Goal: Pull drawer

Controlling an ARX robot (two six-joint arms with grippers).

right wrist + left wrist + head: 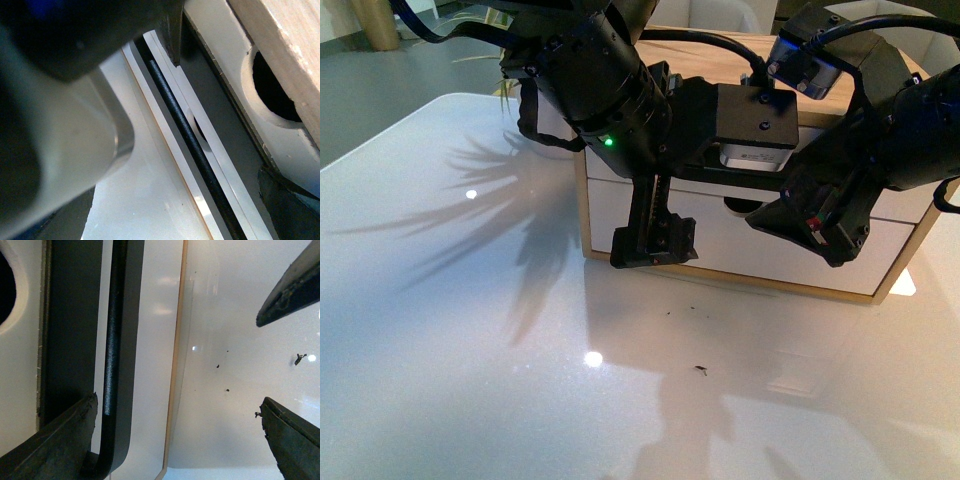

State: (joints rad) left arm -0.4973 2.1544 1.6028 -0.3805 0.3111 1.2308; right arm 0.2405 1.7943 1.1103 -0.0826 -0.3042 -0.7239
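While the left pincer (177,402) gapes, the drawer (155,340) handle (112,340) lies just beside one finger.

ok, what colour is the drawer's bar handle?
Black, with a faint speckled texture. The handle shows best in the left wrist view.

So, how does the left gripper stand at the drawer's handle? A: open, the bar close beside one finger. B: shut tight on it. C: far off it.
A: the left gripper is wide open, and the black bar handle runs just beside one finger.
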